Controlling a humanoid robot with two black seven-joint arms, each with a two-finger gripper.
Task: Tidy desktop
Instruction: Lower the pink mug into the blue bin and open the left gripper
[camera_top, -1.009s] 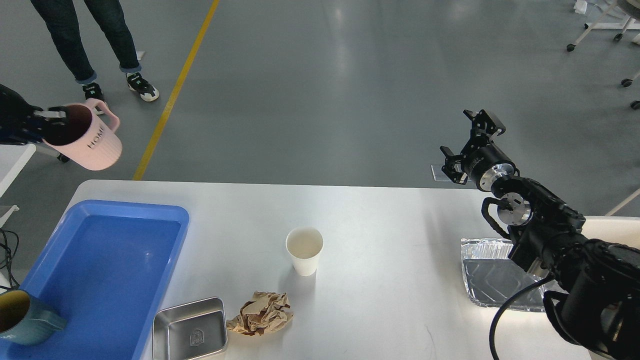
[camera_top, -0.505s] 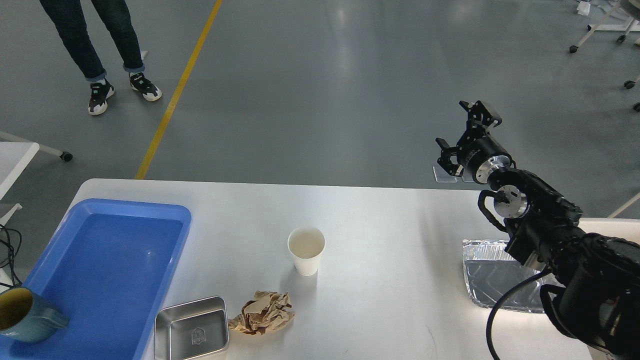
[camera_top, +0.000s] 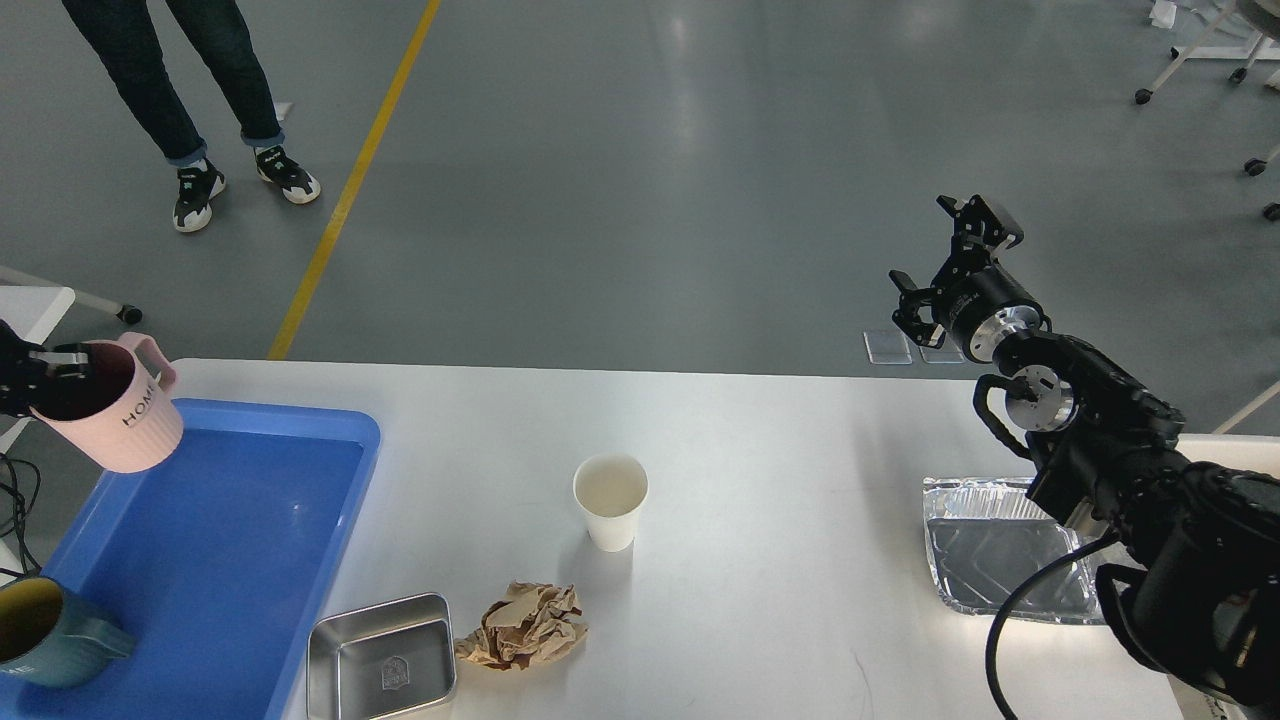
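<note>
Head view: the desktop (camera_top: 780, 450), a wide white surface with rounded corners, fills the lower half of the picture. At its left side lies a blue tray (camera_top: 250, 560), with a teal mug (camera_top: 45, 635) standing in its near left corner. The left gripper (camera_top: 45, 375) enters at the left edge, clamped on the rim of a pink mug (camera_top: 115, 415) lettered HOME, held tilted above the tray's far left corner. Near the middle of the surface stands a white paper cup (camera_top: 610, 500), upright; nearer the camera lie a crumpled brown paper (camera_top: 525, 625) and, just beside it on the left, a small steel tin (camera_top: 380, 665). A foil tray (camera_top: 990, 560) lies on the right, partly behind the right arm. The right gripper (camera_top: 950, 265) is raised beyond the far edge of the surface, over the grey floor (camera_top: 650, 180), its jaws apart and holding nothing, well clear of the surface. A person's legs (camera_top: 170, 80) stand at top left.
</note>
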